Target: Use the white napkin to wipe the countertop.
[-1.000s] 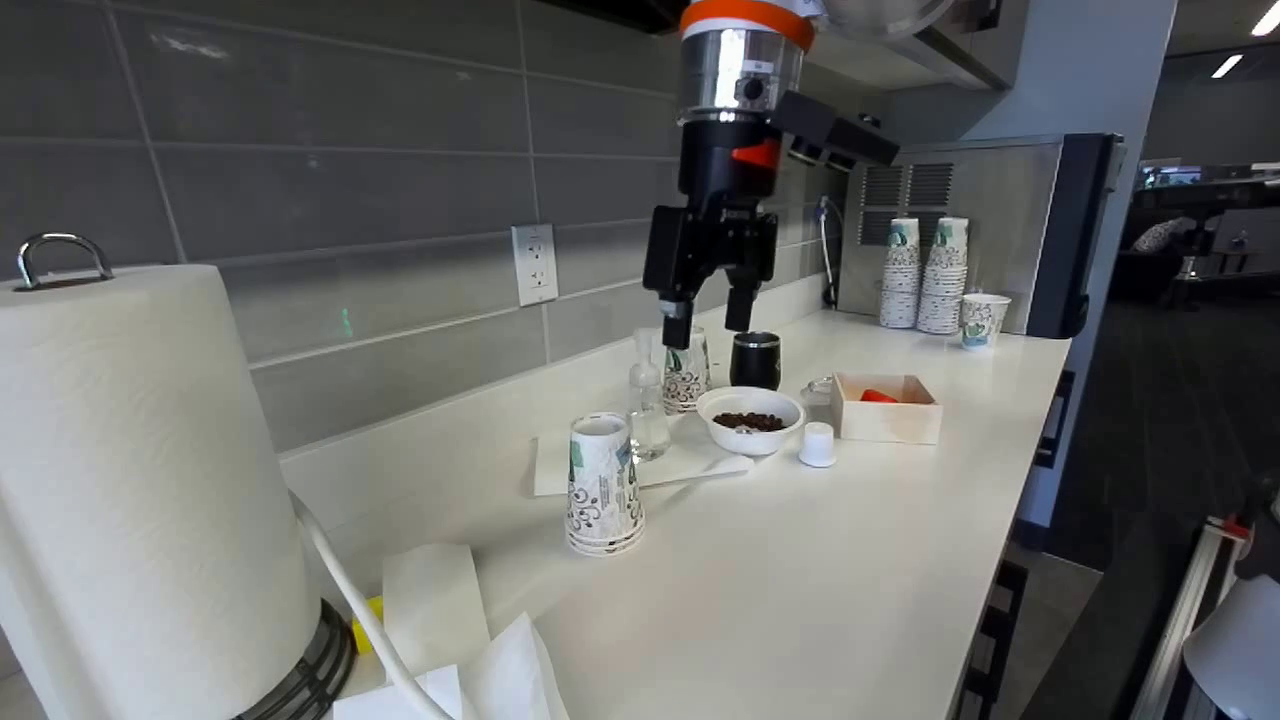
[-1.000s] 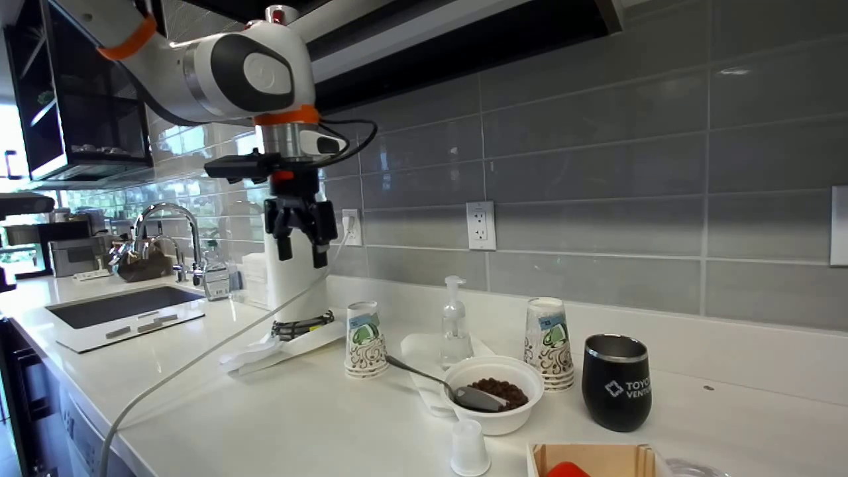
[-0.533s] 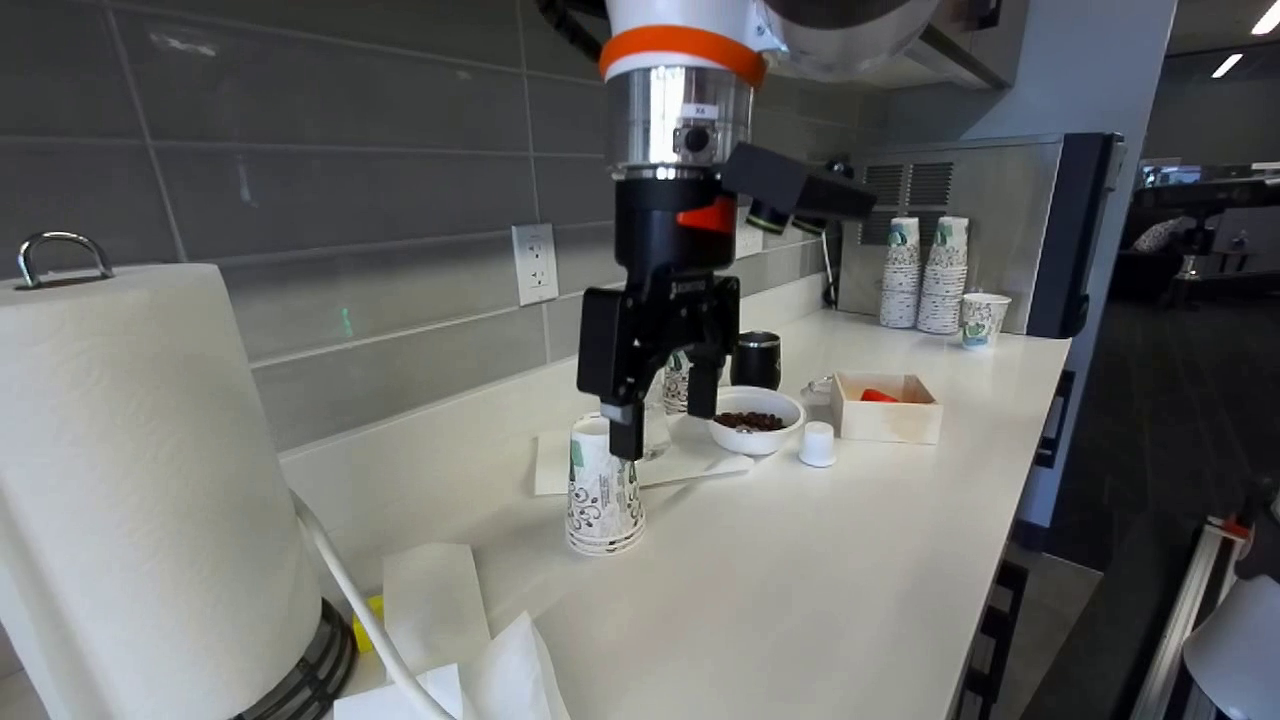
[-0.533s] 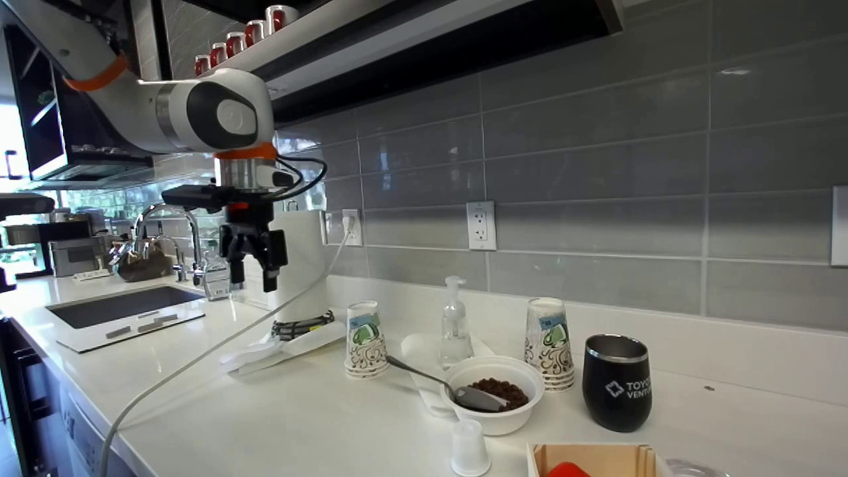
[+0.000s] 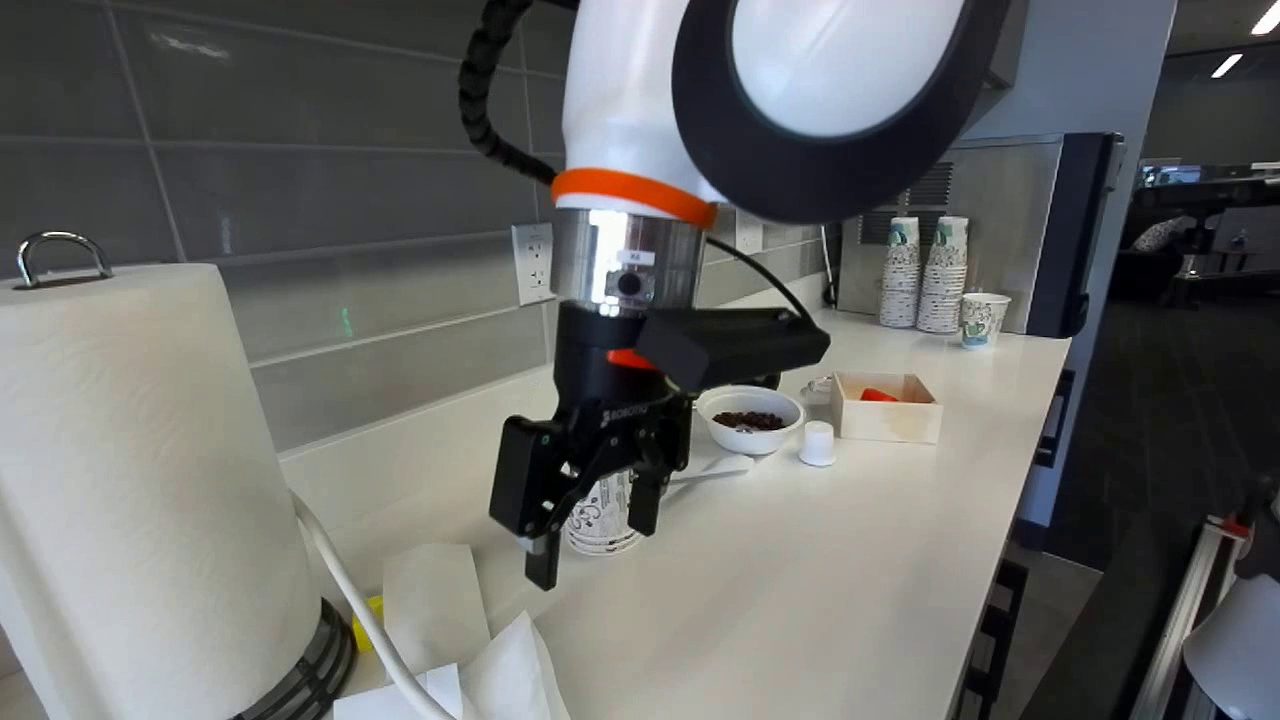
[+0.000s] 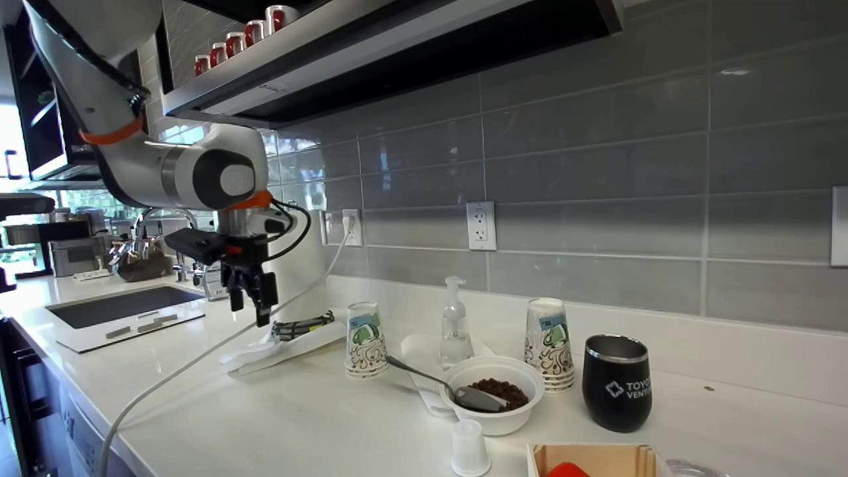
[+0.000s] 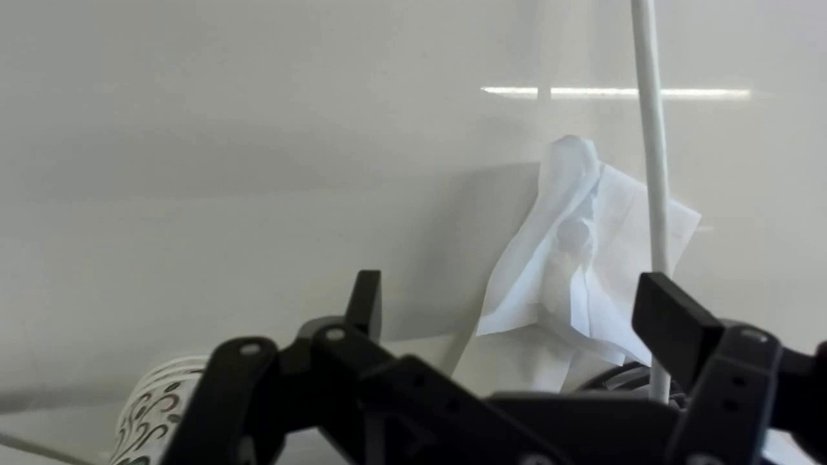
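Observation:
The white napkin (image 7: 617,252) lies rumpled on the cream countertop (image 5: 790,590), beside the paper-towel roll's base. In an exterior view, the napkin (image 5: 515,670) shows at the lower edge of the picture; elsewhere the napkin (image 6: 255,356) is a low white shape below the arm. My gripper (image 5: 593,545) hangs above the counter, its fingers pointing down. Seen from the wrist, the open gripper (image 7: 510,290) has its fingers wide apart, with the napkin below and beyond them, leaning toward the right finger. Nothing is held.
A white cable (image 7: 654,161) crosses over the napkin. The paper-towel roll (image 5: 130,480) stands beside it. A stack of upturned cups (image 6: 364,338) is close to the gripper. Farther along are a soap bottle (image 6: 454,324), a bowl with a spoon (image 6: 493,421) and a wooden box (image 5: 890,425).
The gripper has come down and moved along the counter toward the paper-towel roll and the napkin, staying open. The objects on the counter have not moved.

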You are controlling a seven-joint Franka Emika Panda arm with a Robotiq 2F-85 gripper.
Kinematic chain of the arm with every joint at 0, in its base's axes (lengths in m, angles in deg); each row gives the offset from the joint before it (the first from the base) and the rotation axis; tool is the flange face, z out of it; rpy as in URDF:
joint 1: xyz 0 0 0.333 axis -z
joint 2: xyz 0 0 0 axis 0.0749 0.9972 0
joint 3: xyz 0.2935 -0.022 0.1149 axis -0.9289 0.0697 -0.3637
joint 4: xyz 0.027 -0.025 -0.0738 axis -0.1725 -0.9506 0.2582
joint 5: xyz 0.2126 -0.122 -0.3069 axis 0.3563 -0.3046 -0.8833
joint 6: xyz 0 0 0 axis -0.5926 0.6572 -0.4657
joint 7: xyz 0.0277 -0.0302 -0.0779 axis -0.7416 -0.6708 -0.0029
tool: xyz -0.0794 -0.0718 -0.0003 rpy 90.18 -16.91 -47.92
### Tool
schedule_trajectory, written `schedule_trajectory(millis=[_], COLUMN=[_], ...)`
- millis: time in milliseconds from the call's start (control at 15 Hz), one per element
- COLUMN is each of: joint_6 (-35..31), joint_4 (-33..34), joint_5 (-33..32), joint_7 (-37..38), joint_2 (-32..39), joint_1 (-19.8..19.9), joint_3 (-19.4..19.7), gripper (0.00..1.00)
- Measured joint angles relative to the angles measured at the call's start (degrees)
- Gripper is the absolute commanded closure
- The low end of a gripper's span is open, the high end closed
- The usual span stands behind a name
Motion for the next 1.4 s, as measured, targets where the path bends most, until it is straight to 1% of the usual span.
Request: schedule_trajectory(millis=[133, 333, 667, 733, 800, 867, 1067, 1400], joint_6=[-3.02, -5.28, -6.35, -6.42, -6.57, -6.87, -7.82, -9.1], joint_4=[1.33, 4.27, 9.56, 10.29, 10.91, 11.44, 12.17, 12.3], joint_5=[-1.59, -3.92, -4.25, -4.25, -4.25, -4.25, -4.24, -4.23], joint_7=[2.62, 5.89, 6.8, 6.8, 6.8, 6.8, 6.81, 6.94], joint_2=[4.52, 10.93, 18.52, 19.54, 20.39, 21.18, 22.41, 22.78], joint_1=[-0.86, -3.07, -6.98, -7.51, -7.99, -8.39, -9.47, -11.26], joint_3=[0.12, 1.51, 4.73, 5.31, 5.86, 6.33, 7.5, 9.4], gripper=[0.0, 0.0, 0.01, 0.25, 0.26, 0.29, 0.56, 0.94])
